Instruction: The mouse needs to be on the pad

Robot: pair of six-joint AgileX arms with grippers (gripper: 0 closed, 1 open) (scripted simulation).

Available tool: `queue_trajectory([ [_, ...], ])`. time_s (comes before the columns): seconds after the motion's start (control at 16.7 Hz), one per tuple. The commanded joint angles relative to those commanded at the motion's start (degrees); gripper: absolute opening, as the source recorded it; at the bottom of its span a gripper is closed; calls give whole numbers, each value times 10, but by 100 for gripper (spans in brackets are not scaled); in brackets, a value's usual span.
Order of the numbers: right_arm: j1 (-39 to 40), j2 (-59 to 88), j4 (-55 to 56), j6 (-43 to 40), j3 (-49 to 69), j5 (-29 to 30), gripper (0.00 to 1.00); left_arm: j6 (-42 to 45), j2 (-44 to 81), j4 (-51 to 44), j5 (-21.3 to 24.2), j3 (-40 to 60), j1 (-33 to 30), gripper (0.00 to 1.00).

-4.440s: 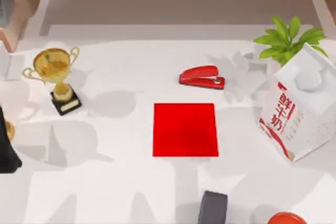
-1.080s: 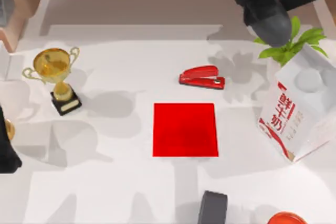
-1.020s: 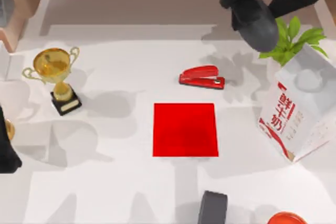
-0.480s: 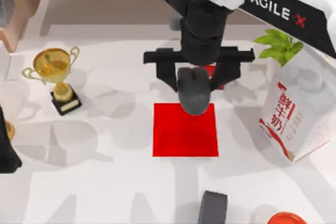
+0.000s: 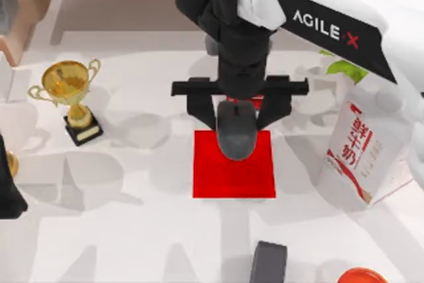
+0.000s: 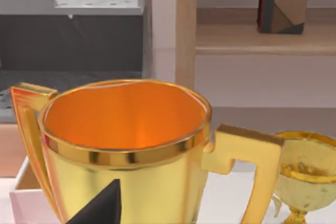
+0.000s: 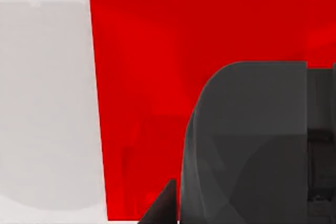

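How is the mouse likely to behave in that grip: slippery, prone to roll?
The mouse, held by the right gripper over the pad, looks rigid. Its rounded, smooth sides may slip between flat fingers. Its low oval body probably will not roll once set down.

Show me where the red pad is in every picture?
Top view: the pad lies mid-table, its far part under the mouse held by the right gripper.
Left wrist view: trophies, not the pad.
Right wrist view: the pad lies behind the mouse.
Shared landmark: the mouse.
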Motion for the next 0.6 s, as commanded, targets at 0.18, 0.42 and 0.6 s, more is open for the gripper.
queue_trajectory([
  [0.18,-3,-2,6,0,-7,-1,0,0,0,0,0,0,0,100],
  [0.42,-2,-1,32,1,-32,-1,0,0,0,0,0,0,0,100],
  [0.6,-1,-1,51,2,-49,-1,0,0,0,0,0,0,0,100],
])
